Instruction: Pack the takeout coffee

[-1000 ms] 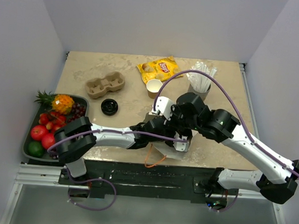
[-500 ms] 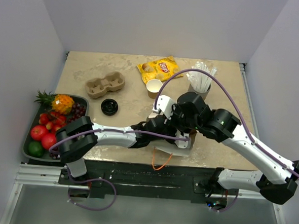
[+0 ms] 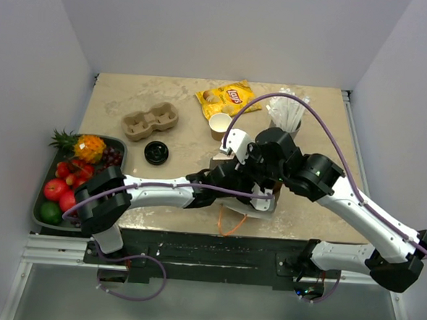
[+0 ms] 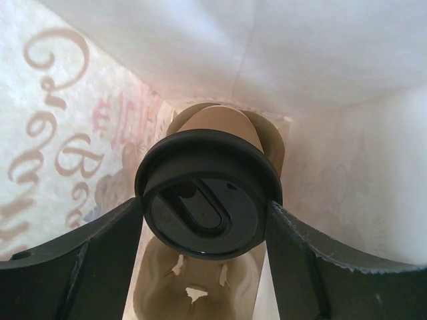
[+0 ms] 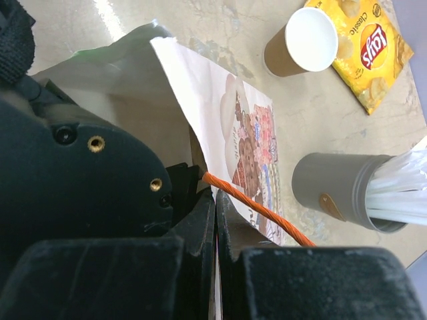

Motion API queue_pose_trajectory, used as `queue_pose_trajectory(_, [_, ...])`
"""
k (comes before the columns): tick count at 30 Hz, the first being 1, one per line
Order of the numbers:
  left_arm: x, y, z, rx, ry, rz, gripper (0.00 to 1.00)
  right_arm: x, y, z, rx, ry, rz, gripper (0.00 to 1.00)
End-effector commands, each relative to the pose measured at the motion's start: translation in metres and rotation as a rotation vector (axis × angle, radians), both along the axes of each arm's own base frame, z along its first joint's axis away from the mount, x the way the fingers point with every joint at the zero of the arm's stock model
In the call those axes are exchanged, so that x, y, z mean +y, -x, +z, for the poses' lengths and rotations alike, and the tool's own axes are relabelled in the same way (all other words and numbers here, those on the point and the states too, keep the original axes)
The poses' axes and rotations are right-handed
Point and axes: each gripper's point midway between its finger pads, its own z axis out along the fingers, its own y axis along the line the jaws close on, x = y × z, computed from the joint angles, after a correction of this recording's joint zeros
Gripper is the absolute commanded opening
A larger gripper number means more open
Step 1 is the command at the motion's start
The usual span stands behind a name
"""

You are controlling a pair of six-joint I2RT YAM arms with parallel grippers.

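Observation:
In the left wrist view I look down into a white paper bag (image 4: pixel 320 73). The takeout coffee (image 4: pixel 217 123), a tan kraft cup with a black lid (image 4: pixel 200 213), hangs upright inside it. My left gripper (image 4: pixel 205 208) holds the lid's rim, one finger (image 4: pixel 100 247) on each side. Below the cup, a tan pulp carrier (image 4: pixel 193 290) lies on the bag's bottom. My right gripper (image 5: pixel 215 200) is shut on the bag's rim (image 5: pixel 200 87), beside its orange cord handle (image 5: pixel 260 210). From above, both arms meet over the bag (image 3: pixel 243 209) at the table's near edge.
An open paper cup (image 3: pixel 219 124), a yellow chips bag (image 3: pixel 227 98) and a grey cup of straws (image 3: pixel 285 117) stand behind the bag. A second pulp carrier (image 3: pixel 150 120) and a loose black lid (image 3: pixel 156 152) lie back left. A fruit tray (image 3: pixel 45 193) sits far left.
My left arm has risen a little. My right gripper has shifted slightly toward the back with the bag's rim, and the orange handle has swung to the right.

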Motion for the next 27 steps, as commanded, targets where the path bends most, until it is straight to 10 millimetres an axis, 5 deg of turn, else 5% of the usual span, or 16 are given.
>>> queue_pose_trajectory(1, [-0.012,0.001,0.047,-0.089,0.056,-0.079,0.0,0.014,0.004,0.0,0.029,-0.048,0.03,0.0])
queue_pose_trajectory(23, [-0.003,-0.021,0.046,-0.283,-0.132,-0.057,0.0,0.011,0.007,-0.009,0.039,-0.032,0.029,0.0])
queue_pose_trajectory(27, [-0.007,-0.02,0.031,-0.274,-0.17,-0.079,0.0,0.016,0.012,-0.007,0.061,-0.055,0.053,0.0])
